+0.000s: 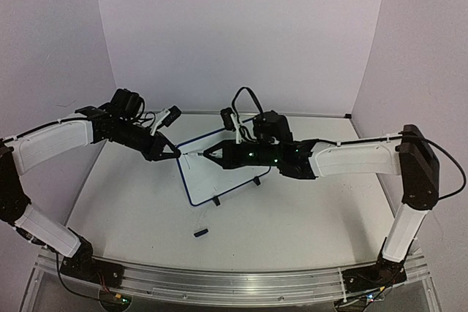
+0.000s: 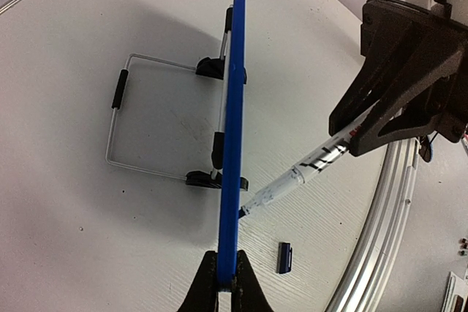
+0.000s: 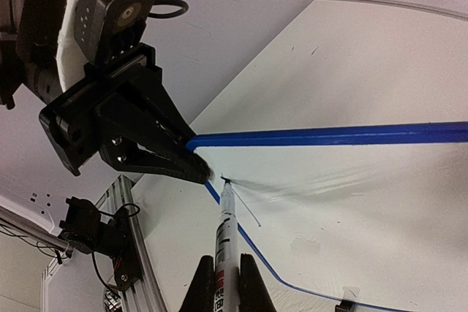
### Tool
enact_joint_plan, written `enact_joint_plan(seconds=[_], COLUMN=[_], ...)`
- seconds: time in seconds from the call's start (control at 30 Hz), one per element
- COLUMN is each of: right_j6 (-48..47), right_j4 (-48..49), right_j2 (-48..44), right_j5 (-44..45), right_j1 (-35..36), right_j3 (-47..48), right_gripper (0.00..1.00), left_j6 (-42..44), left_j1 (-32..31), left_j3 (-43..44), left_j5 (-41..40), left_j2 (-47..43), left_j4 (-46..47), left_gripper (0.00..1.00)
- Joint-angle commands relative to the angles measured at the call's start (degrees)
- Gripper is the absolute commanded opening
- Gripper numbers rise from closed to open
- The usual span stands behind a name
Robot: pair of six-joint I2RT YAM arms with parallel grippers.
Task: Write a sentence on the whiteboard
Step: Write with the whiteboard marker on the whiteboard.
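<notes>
One hard push could tip the whiteboard (image 3: 351, 195) (left claw (image 2: 227, 262) pinches it, right claw (image 3: 223, 272) holds the pen (image 3: 225, 217)).

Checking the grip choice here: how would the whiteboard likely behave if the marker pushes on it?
The whiteboard could slide or tip easily: it looks thin and light, standing on small clip feet and a wire stand. The left fingers pinching its edge probably steady it. It seems stiff; its edge runs straight where the marker touches.

whiteboard (image 3: 351, 202) cut off at right wrist view's edge; marker (image 3: 225, 224) lettering blurred; small dark item (image 1: 200, 232) unidentifiable
</notes>
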Motion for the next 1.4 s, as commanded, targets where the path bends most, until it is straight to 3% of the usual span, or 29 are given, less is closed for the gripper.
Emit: enact_joint_plan(seconds=[0.0,1.37], right_j6=[0.0,1.3], right_j4=[3.0,2.6], right_j2=[-3.8,0.8], right_j5=[4.6,-1.4], right_j1=[-0.2,-0.1], right_j3=[-1.6,-0.4], right_gripper=[0.00,0.00], left_j6=[0.2,0.3], left_j1=[-0.3,-0.4], left_j3=[0.0,0.1], left_j5=[0.8,0.7], left_j2=[-1.9,-1.6], left_j4=[-0.5,-0.6], left_gripper=[0.00,0.00])
